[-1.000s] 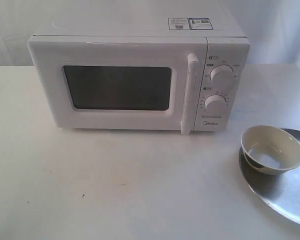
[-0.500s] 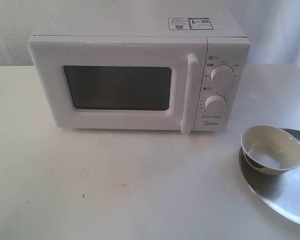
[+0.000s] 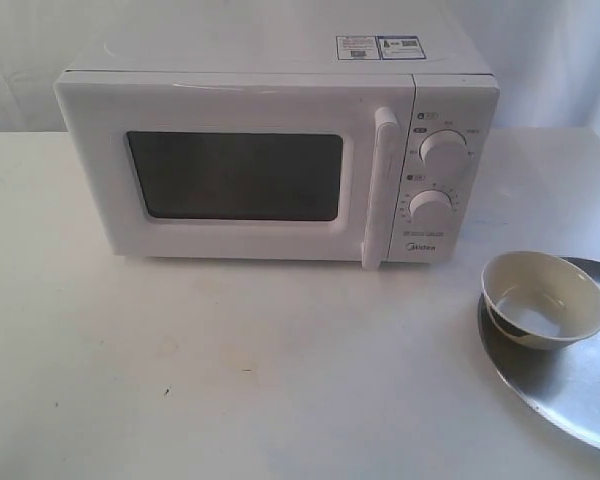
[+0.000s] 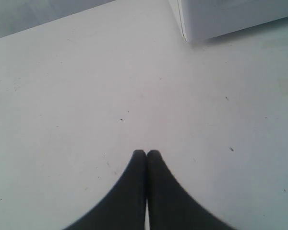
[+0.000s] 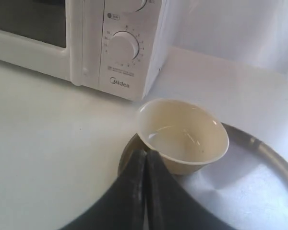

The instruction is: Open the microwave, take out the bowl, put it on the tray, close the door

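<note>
Door [image 3: 230, 170] shut flush on the microwave [image 3: 270, 110], which sits at the far side of the bench [image 3: 230, 380], handle [image 3: 378, 190] upright beside the two dials [image 3: 442, 150]. Over on the right, nearer than the microwave, there's the bowl [image 3: 543, 298], upright on the left part of the tray [image 3: 580, 400], right by the rim. Left end effector [image 4: 146, 153]: fingertips pressed together, nothing between them, hanging over bare bench with a corner of the microwave beyond. Right end effector [image 5: 146, 152]: tips together too, empty, just beside the bowl at the tray's edge.
</note>
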Available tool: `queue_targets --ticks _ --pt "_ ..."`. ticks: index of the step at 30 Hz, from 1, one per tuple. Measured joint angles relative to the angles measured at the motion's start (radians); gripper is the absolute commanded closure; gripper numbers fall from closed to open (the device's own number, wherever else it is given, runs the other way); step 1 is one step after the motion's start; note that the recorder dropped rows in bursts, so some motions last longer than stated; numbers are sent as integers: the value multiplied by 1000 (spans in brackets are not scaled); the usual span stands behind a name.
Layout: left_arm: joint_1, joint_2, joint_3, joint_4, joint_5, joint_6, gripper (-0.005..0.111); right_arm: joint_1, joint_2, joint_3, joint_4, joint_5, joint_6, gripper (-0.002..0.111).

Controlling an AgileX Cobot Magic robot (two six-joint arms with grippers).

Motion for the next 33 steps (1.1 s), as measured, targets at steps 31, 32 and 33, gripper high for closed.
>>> queue_targets --ticks 31,32,33 --pt "0 0 0 0 0 0 107 -123 0 0 -176 0 244 108" --pt "0 0 0 0 0 0 107 -123 0 0 -176 0 244 108" --pt "0 0 0 0 0 0 107 -123 0 0 -176 0 244 108"
